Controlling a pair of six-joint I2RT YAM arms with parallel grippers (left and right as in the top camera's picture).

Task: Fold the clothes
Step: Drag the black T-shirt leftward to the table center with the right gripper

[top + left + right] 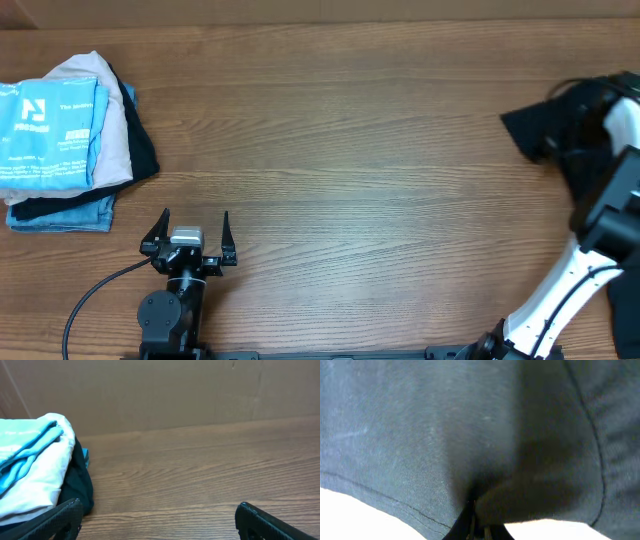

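A stack of folded clothes (65,140) lies at the table's far left, light blue and white on top, dark and denim below; it also shows in the left wrist view (35,470). My left gripper (189,240) is open and empty near the front edge, right of the stack; its fingers frame bare wood in the left wrist view (157,520). My right gripper (585,140) is at the far right, shut on a dark garment (540,125) on the table. The dark garment's cloth fills the right wrist view (445,435), pinched at the jaws (477,517).
The brown wooden table (360,180) spans the view. A cardboard-coloured wall (175,395) stands behind its far edge. A black cable (95,300) runs from the left arm base.
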